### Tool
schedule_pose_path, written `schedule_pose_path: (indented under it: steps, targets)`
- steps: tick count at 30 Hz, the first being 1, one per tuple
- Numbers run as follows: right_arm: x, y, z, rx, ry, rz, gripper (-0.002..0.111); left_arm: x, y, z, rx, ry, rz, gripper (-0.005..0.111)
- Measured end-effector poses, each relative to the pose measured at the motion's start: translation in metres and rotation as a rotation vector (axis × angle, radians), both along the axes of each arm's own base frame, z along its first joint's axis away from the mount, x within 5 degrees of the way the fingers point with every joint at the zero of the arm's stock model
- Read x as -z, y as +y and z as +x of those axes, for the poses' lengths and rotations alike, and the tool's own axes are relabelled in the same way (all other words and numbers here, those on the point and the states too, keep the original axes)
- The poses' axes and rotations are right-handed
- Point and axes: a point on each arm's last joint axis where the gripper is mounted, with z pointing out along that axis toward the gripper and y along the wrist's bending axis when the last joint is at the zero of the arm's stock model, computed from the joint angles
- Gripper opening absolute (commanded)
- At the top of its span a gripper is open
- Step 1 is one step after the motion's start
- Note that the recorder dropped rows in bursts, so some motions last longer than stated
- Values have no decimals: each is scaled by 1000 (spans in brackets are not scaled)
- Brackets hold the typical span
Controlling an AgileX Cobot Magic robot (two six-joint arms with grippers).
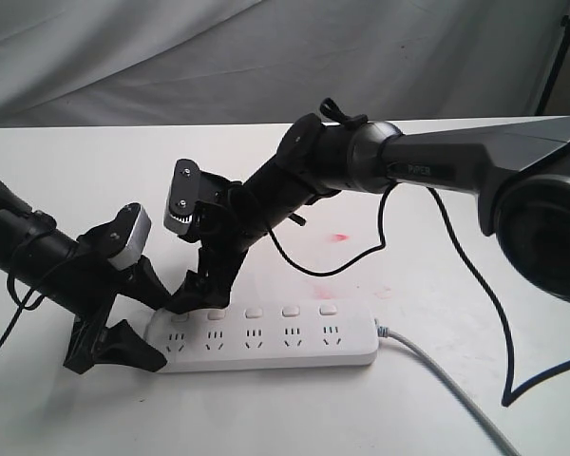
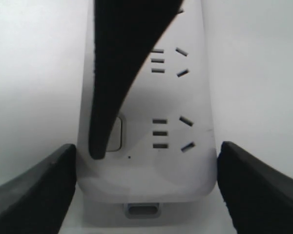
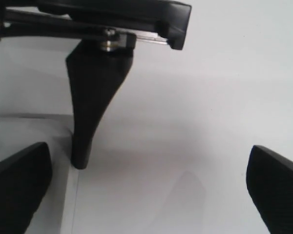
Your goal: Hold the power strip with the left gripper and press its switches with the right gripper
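Plainly, the power strip lies flat near the worktop's front edge, left of the middle and lengthwise along it. The left hand is closed across its left end, one finger against each long side. The right hand is spread wide and holds nothing; one fingertip rests on the end switch.

Risks, as I judge them: that tip sits toward the button's edge and could skid off. A hard push could tilt the strip if the grip is light. The two hands are crowded together and might knock.

Count: one strip, five sockets, five switches including the covered one, one grey cable, two hands.
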Motion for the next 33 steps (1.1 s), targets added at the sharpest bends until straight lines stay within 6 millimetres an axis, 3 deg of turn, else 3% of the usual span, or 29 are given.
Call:
schedule_pose_path:
  steps: [26,33]
  targets:
    - [-2,8,-5,-4,26,-6,105,0,0,0,0,0,0,50]
    - [-22,6,-8,-42,-28,-29,105,0,0,0,0,0,0,50]
